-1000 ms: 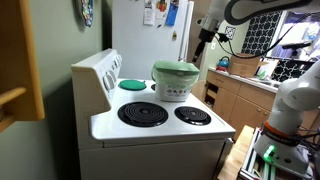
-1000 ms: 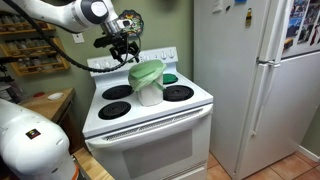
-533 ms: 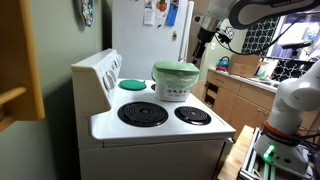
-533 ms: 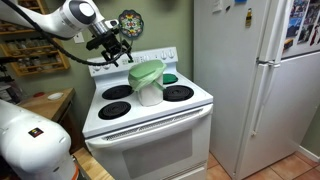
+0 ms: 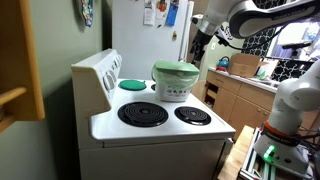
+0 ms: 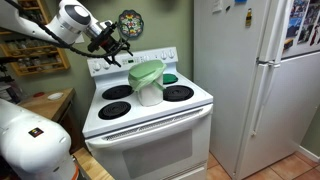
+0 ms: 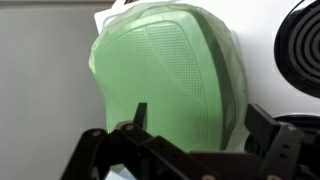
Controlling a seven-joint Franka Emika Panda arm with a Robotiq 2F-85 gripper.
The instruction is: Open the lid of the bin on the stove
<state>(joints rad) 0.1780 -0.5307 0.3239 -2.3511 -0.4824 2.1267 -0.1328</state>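
**Spotter:** What's on your screens?

**Operator:** Biggest first. There's the white refrigerator [image 6: 250, 80], then beside it the stove [image 6: 150, 150]. Its worktop [image 5: 105, 125] carries black coil burners [image 5: 143, 113]. The white bin [image 6: 150, 95] stands upright near the middle of that worktop, clear of every edge and corner.

**Spotter:** And the lid?

**Operator:** The green lid [image 5: 175, 69] sits closed on the bin and covers its whole top. A teal disc [image 5: 132, 84] lies on the burner at the back corner nearest the refrigerator. I'm leaving that alone.

**Spotter:** Where's your claw?

**Operator:** My claw [image 6: 118, 50] hangs in the air, higher than the lid. It's off toward the worktop edge away from the refrigerator, well apart from the lid and touching nothing. In the wrist view its fingers [image 7: 140, 112] stand wide apart and empty, and the lid fills the picture ahead of them.

**Spotter:** So which way do you go?

**Operator:** Down and across toward the middle of the worktop, I'd judge. The lid seems to run lengthwise up the wrist picture, so my fingers would span its shorter width. Its near end is hidden behind my fingers, though, so I can't be sure. I can't make out a hinge or a lip from here, so I'd pick which edge to lift once I'm closer. There's only the one arm, so no choice to make there.
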